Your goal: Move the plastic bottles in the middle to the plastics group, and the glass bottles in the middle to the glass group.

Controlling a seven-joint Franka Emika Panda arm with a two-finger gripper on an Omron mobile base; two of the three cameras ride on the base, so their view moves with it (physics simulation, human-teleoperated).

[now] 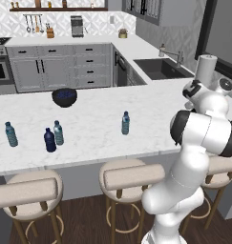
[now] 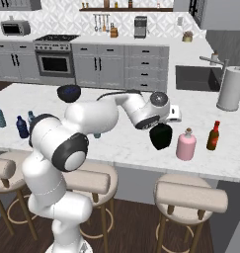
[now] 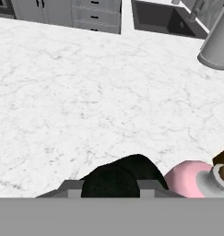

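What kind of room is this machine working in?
It looks like a home kitchen, computer-rendered: a sink set in the counter, an oven against the far wall, and stools along a marble island.

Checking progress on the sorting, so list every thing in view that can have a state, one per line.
claw: shut on black flask
black flask: held at its top, beside pink bottle
pink bottle: upright on counter
red-brown bottle: upright, capped
pale water bottle: upright mid-counter, not yet moved
second pale bottle: upright beside navy bottle
navy bottle: upright
teal bottle: upright
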